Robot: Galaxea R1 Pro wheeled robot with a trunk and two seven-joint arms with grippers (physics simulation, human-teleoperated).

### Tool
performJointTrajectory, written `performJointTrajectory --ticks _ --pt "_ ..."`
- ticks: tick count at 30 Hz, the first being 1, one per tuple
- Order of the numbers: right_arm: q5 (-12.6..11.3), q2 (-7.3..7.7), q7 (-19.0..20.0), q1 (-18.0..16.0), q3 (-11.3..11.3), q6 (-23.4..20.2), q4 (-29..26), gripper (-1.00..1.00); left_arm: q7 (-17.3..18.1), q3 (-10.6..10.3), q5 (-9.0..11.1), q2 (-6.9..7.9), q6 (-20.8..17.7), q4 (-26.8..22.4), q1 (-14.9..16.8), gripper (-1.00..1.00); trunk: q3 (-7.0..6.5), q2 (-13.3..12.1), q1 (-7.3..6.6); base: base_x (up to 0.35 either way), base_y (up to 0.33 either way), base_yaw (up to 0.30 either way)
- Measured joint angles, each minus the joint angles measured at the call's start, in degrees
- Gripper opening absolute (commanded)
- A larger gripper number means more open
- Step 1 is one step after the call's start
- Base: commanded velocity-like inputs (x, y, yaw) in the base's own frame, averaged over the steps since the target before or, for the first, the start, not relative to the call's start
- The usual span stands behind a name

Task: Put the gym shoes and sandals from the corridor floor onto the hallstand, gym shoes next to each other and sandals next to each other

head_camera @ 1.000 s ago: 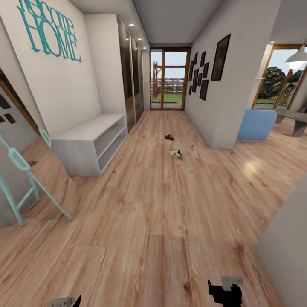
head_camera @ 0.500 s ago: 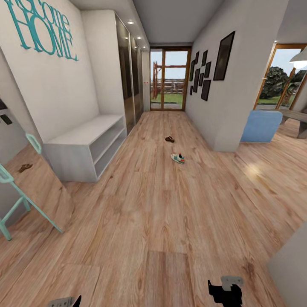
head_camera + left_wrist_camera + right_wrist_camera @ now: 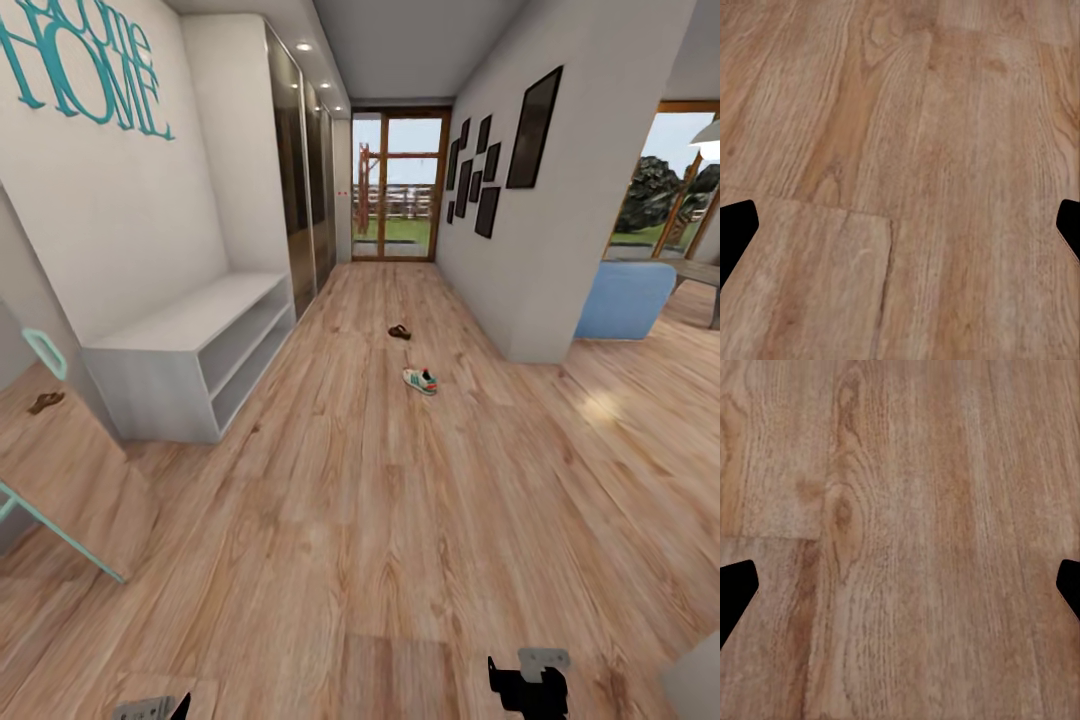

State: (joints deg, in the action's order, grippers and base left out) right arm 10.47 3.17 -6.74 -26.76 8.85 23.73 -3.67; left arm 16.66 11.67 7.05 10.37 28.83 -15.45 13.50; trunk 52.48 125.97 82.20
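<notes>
A white gym shoe (image 3: 420, 381) with green and red marks lies on the corridor floor (image 3: 360, 520), well ahead in the head view. A little beyond it lies a dark-brown sandal (image 3: 399, 332). The white-grey hallstand (image 3: 190, 355) stands against the left wall, its bench top and shelves bare. My left gripper (image 3: 150, 708) and right gripper (image 3: 528, 682) hang low at the picture's near edge, far from the shoes. In the wrist views each gripper, left (image 3: 900, 232) and right (image 3: 900, 592), is open, with bare planks between the black fingertips (image 3: 735, 229).
A leaning mirror with a teal frame (image 3: 45, 350) stands at the near left; a small brown shape (image 3: 45, 402) shows in its reflection. Dark wardrobe doors (image 3: 300, 190) follow the hallstand. A wall corner (image 3: 540, 330) juts in at right, with a blue seat (image 3: 625, 300) behind it.
The whole head view has shifted: the camera has moved forward along the corridor, so the hallstand and shoes appear nearer and the mirror slides off to the left. Both grippers hold their pose.
</notes>
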Motion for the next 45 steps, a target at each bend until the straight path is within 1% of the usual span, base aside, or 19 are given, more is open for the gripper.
performJointTrajectory --ticks 45 --pt "0.0 0.05 0.0 0.0 0.1 0.0 0.0 1.00 0.0 0.1 0.4 0.09 0.1 -0.1 0.0 1.00 0.00 0.0 0.00 0.337 0.000 0.000"
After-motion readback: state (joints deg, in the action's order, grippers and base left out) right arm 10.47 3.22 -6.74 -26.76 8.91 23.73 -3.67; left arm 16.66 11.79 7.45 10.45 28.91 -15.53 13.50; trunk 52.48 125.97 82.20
